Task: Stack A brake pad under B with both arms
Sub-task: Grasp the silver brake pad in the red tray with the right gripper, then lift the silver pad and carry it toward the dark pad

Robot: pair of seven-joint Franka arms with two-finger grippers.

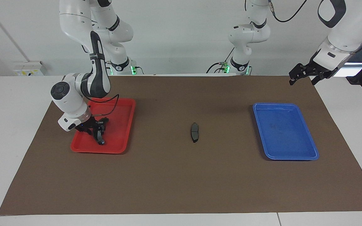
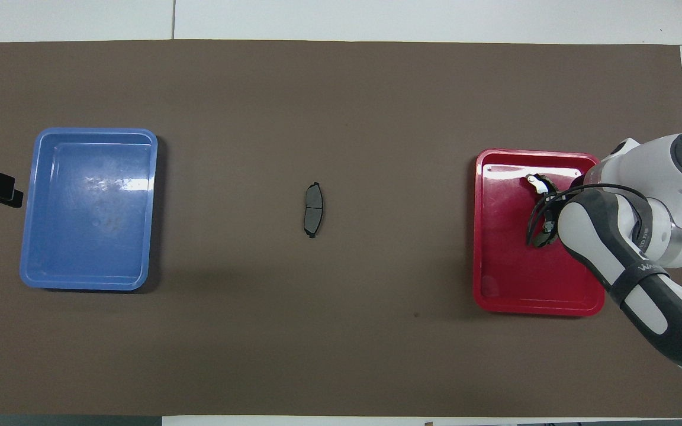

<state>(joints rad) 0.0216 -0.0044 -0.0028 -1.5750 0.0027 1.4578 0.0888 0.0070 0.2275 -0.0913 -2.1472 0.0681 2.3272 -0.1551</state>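
The A brake pad (image 1: 194, 132), short and dark grey with a groove across its middle, lies flat on the brown mat midway between the two trays; it also shows in the overhead view (image 2: 313, 210). My right gripper (image 1: 98, 135) is down inside the red tray (image 1: 123, 125), on or just above B. Of B (image 2: 543, 238) only a dark curved part shows under the hand. My left gripper (image 1: 302, 82) hangs open and empty in the air over the mat's edge at the left arm's end, where that arm waits.
An empty blue tray (image 1: 306, 155) lies on the mat toward the left arm's end, also in the overhead view (image 2: 30, 236). The red tray (image 2: 495, 284) lies toward the right arm's end. The brown mat (image 1: 181, 182) covers most of the table.
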